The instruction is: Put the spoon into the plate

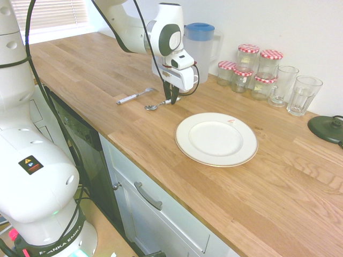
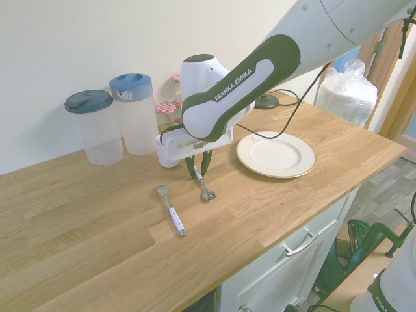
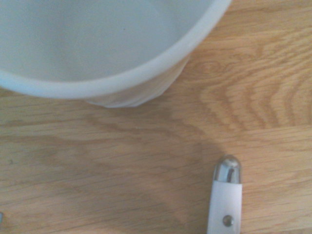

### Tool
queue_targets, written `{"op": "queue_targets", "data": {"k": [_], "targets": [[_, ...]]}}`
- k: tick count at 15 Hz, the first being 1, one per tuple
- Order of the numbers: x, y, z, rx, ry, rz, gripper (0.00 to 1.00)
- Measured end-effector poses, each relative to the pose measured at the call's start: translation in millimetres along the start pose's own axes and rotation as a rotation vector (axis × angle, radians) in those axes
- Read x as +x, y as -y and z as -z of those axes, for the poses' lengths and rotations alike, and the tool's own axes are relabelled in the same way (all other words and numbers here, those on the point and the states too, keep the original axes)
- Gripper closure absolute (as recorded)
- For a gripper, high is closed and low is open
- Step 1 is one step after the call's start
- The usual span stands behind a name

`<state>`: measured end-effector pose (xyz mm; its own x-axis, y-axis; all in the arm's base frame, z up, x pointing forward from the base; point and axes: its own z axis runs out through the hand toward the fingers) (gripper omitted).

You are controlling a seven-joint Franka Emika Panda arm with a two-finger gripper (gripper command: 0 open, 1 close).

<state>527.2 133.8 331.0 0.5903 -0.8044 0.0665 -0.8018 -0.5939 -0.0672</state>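
My claw (image 1: 171,100) points straight down over the wooden counter (image 1: 257,187), fingertips low at the handle of the spoon (image 1: 155,106). In the second exterior view the two dark fingers (image 2: 192,170) slant in toward each other with only a narrow gap between them, right at the spoon's handle end; whether they are pinching the metal I cannot tell. The spoon lies flat on the wood, its oval bowl (image 2: 208,195) pointing away from my fingers toward the counter's front edge. The plate (image 1: 216,139) sits near the spoon but apart from it, flat on the counter, bare apart from a tiny reddish mark near its rim. Beyond the spoon, a fork (image 2: 171,210) with a white handle lies on the wood, well clear of my claw. A white cup (image 2: 168,155) stands just behind my fingers; from my wrist I see its round rim (image 3: 161,61) up close, and the end of a white handle with a metal tip (image 3: 225,195). At the wall stand two clear jugs, one with a blue lid (image 2: 130,86), one with a dark lid (image 2: 89,101), plus red-checked jars (image 1: 252,67) and glasses (image 1: 303,95)
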Motion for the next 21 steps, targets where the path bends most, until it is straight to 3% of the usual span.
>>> {"op": "queue_targets", "data": {"k": [10, 14, 18, 21], "targets": [[11.6, -4.1, 2.1, 0.009, 0.001, -0.009, 1.00], [37.0, -18.7, 38.3, 0.036, -0.003, -0.025, 1.00], [82.0, -60.6, 82.9, 0.033, -0.018, -0.058, 1.00], [114.0, -115.6, 79.3, 0.016, -0.005, -0.058, 1.00]]}}
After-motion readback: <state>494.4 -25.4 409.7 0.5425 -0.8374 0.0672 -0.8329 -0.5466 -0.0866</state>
